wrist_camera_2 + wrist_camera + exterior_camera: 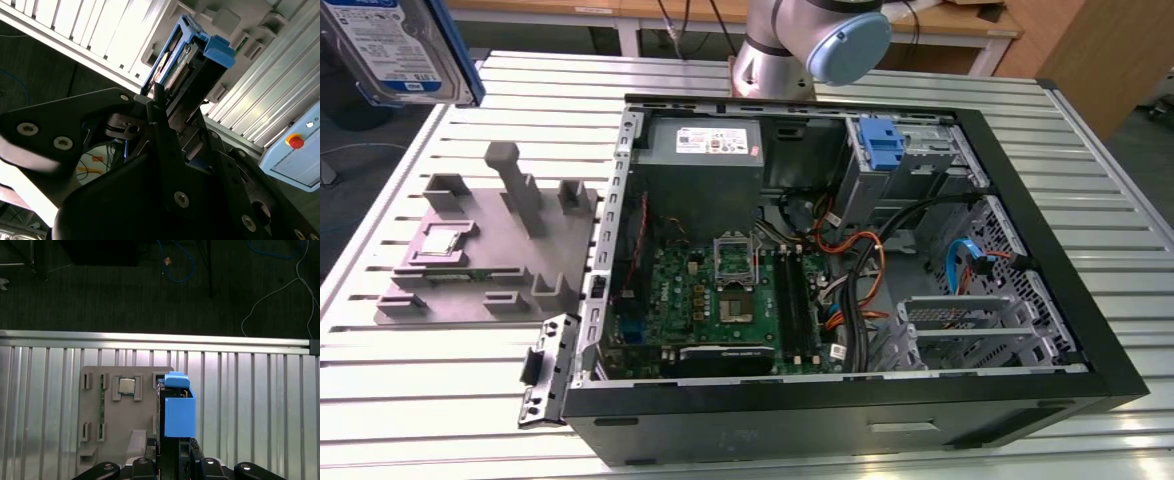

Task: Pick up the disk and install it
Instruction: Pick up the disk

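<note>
— Where's the disk [390, 48]?

— Held in the air, clear of the bench [400, 400]. In the exterior view it sits at the upper corner on that view's left, label facing out, well apart from the open computer case [1087, 330].

— And the hand [175, 456]?

— Clenched on the disk. In both wrist views the dark fingers [159, 107] press against its sides, and the blue rail end [179, 412] sticks out past them.

— What lies under it?

— In the first wrist view, the grey parts tray [97, 440] with a small chip [126, 385] in one pocket, resting on the slatted bench.

— Inside the case?

— A green circuit board [720, 300], a grey power box [704, 142] at the far wall, and a blue bracket [883, 145] in the drive bay. The arm [814, 40] rises behind the case.
</note>
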Available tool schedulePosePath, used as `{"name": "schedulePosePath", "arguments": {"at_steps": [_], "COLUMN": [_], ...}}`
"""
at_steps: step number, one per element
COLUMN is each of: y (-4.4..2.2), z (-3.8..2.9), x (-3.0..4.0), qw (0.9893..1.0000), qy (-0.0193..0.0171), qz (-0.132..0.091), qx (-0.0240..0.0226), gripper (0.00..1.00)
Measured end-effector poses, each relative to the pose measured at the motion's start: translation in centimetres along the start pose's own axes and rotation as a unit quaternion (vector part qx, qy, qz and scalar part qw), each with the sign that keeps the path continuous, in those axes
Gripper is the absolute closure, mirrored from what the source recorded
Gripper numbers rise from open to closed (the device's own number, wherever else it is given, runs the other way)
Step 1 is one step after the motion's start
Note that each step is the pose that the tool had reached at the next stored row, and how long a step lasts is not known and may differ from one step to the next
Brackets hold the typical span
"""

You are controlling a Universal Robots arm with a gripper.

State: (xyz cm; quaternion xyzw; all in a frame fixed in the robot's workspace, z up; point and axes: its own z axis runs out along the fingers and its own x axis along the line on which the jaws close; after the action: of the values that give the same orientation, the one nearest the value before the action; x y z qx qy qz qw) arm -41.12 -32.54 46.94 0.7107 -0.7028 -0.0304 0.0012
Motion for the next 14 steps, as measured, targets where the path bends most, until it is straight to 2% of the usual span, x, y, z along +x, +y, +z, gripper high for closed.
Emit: {"name": "schedulePosePath", "arguments": {"at_steps": [14], "y": [0.02], "z": [-0.4], "x": [-0.02], "qw": [1.0], "qy": [0.0], "qz": [0.0], "qx": [-0.0002], "gripper": [0.65]}}
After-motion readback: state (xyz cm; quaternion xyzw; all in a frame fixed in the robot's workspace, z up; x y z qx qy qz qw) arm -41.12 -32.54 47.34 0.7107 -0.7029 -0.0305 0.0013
